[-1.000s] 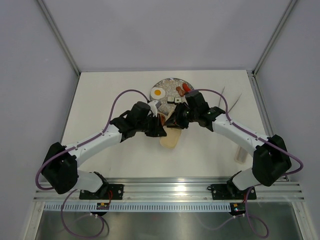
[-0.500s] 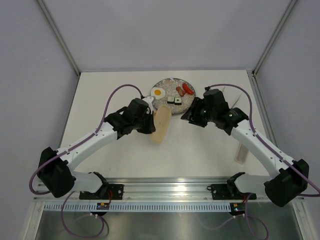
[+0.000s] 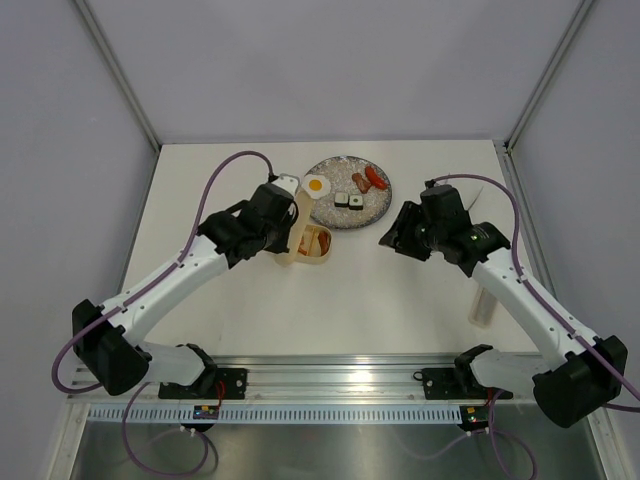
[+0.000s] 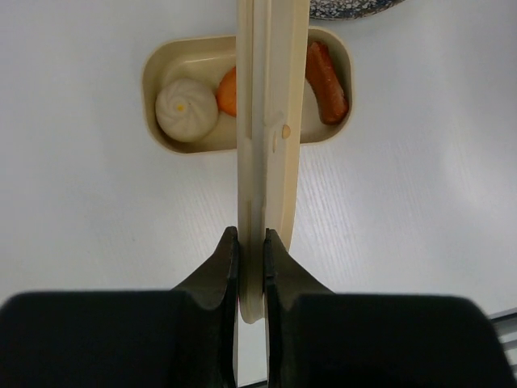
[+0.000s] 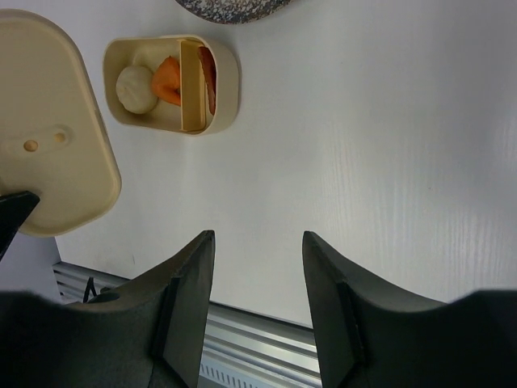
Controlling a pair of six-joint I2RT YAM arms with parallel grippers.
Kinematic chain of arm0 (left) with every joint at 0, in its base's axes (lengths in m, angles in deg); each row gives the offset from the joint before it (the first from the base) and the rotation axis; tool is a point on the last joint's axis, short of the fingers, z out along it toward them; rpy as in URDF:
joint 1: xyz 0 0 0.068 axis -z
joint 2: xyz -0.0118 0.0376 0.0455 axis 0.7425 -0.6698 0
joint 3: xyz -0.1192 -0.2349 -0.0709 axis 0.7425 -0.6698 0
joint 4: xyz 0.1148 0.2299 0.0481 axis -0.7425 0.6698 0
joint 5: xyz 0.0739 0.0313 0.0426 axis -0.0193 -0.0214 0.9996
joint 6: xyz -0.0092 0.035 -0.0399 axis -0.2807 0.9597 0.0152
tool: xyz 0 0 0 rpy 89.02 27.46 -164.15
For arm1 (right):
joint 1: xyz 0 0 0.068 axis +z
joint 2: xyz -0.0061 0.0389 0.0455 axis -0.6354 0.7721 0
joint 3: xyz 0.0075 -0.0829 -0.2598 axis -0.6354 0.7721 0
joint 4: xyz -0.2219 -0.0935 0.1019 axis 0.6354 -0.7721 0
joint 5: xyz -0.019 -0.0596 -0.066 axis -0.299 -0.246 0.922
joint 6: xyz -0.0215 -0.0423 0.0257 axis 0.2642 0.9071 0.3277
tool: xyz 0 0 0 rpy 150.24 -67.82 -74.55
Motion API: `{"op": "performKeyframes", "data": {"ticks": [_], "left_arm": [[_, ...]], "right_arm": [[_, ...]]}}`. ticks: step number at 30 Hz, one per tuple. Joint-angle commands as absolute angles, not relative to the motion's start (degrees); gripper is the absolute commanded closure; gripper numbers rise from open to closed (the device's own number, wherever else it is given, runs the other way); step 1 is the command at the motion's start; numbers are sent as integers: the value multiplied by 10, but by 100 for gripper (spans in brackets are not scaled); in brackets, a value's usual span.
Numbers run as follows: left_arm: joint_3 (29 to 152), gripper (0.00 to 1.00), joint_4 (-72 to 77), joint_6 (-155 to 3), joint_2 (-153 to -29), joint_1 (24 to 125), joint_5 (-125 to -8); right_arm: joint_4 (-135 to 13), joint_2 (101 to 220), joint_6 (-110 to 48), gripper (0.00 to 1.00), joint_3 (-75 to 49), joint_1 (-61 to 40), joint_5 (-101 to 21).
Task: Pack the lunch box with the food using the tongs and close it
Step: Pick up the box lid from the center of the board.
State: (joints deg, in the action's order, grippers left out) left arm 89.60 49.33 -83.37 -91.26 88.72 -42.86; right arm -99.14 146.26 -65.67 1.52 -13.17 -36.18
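My left gripper (image 4: 250, 242) is shut on the cream lid (image 4: 271, 121), which it holds edge-on above the lunch box (image 4: 161, 81). In the box lie a beige ball (image 4: 187, 111), a carrot piece (image 4: 227, 90) and a sausage (image 4: 326, 81). From above, the lid (image 3: 287, 238) stands at the left side of the lunch box (image 3: 325, 250), under the left gripper (image 3: 285, 215). My right gripper (image 3: 395, 236) hangs open and empty to the box's right. The right wrist view shows its gripper (image 5: 258, 242) over bare table, the lid (image 5: 48, 121) at far left. The tongs are hidden.
The round silver plate (image 3: 375, 205) behind the box carries a fried egg (image 3: 317, 185), two sausages (image 3: 370, 180) and two sushi rolls (image 3: 348, 201). A pale cylinder (image 3: 483, 308) lies near the right table edge. Grey walls close in the table on three sides.
The right gripper let go of the lid, opened and drew back to the right. The left gripper carried the lid left and back, turning it edge-on and uncovering the box.
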Motion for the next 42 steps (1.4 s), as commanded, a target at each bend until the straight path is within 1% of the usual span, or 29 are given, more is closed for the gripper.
{"op": "performKeyframes", "data": {"ticks": [1,4,10,11,13,16,20,23,25,30,31,35,39,42], "left_arm": [[898,100,462,-760,-894,891,-405],[881,100,428,-689,-885,893,-434],[786,100,316,-598,-806,905,-482],[764,100,289,-589,-784,907,-485],[745,100,268,-570,-766,914,-492],[722,100,246,-509,-746,932,-495],[701,100,220,-463,-742,958,-463],[676,100,197,-421,-740,980,-432],[656,100,182,-403,-738,986,-402],[631,100,135,-393,-730,987,-372],[628,100,123,-389,-730,987,-369],[605,100,82,-371,-721,997,-342],[580,100,48,-341,-703,1013,-329],[571,100,30,-318,-699,1021,-316]], "right_arm": [[-973,1466,-639,45,16,-133,-376],[-964,1475,-627,45,9,-133,-403],[-948,1495,-628,45,-14,-134,-453],[-941,1497,-634,44,-16,-134,-474],[-910,1508,-663,39,-18,-134,-503],[-867,1530,-710,38,-22,-134,-557],[-787,1552,-775,37,-13,-134,-636],[-745,1553,-814,36,-9,-134,-663],[-732,1546,-833,34,-11,-134,-670],[-725,1531,-860,31,-5,-134,-673],[-722,1528,-872,29,-2,-134,-674],[-712,1536,-894,28,9,-134,-680],[-637,1562,-949,27,39,-134,-713],[-610,1575,-964,27,42,-134,-725]]}}
